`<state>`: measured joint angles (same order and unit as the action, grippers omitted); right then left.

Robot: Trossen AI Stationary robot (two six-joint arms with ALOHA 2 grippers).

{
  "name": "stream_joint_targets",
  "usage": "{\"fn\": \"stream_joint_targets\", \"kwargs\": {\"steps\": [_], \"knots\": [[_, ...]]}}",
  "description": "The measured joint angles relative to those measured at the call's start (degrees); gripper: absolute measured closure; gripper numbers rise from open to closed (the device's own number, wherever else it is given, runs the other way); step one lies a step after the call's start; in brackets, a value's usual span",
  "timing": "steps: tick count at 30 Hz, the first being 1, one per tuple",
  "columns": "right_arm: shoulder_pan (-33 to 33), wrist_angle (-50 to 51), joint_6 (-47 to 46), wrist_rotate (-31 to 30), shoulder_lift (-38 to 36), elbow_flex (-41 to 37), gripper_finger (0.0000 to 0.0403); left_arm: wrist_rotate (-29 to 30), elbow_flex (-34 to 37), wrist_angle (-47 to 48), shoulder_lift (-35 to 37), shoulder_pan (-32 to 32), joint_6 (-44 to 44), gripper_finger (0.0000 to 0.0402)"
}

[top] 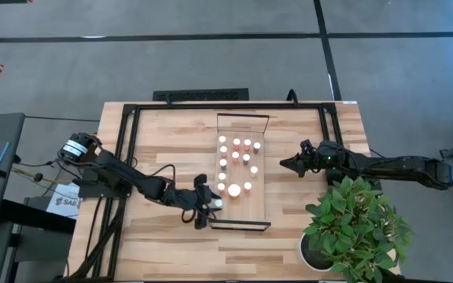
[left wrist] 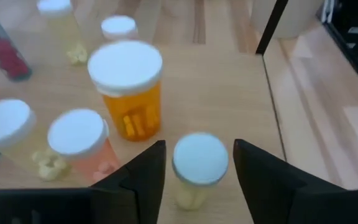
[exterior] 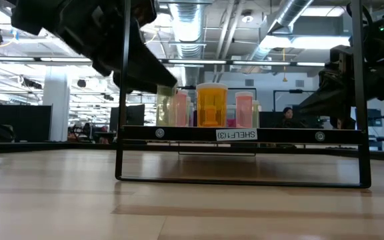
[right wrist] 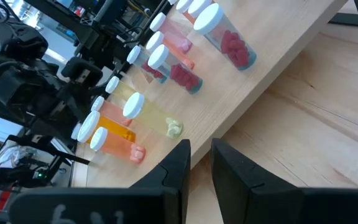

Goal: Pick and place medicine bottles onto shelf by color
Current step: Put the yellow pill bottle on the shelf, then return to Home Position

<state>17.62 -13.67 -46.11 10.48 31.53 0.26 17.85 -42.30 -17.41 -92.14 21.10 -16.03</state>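
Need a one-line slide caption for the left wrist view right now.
Left gripper open around a white-capped bottle of pale pills on the shelf, just in front of the large-capped orange bottle.

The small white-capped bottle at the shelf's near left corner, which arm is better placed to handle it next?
Left. The left claw already straddles that bottle on the shelf; the right claw waits off its far side.
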Motion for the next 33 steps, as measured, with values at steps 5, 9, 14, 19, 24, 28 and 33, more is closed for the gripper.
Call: {"fn": "stream_joint_targets", "kwargs": {"steps": [5,9,14,19,24,28,33], "knots": [[0.0,0.0,0.0,0.0,0.0,0.0,0.0317,0.2,0.0,1.0,4.0,0.0,2.3,0.0217],[0.0,0.0,0.0,0.0,0.0,0.0,0.0317,-0.5,0.0,5.0,8.9,0.0,3.3,0.0218],[0.0,0.0,0.0,0.0,0.0,0.0,0.0317,-0.7,0.0,11.5,18.0,-0.4,3.8,0.0218],[0.0,0.0,0.0,0.0,0.0,0.0,0.0317,-2.4,0.0,19.1,31.9,-1.7,4.6,0.0218],[0.0,0.0,0.0,0.0,0.0,0.0,0.0317,-3.8,0.0,28.5,46.8,-3.1,5.8,0.0218],[0.0,0.0,0.0,0.0,0.0,0.0,0.0317,-1.2,-0.1,37.4,55.9,-3.7,4.4,0.0218],[0.0,0.0,0.0,0.0,0.0,0.0,0.0317,3.0,0.2,46.8,62.6,-3.8,0.3,0.0218]]}}
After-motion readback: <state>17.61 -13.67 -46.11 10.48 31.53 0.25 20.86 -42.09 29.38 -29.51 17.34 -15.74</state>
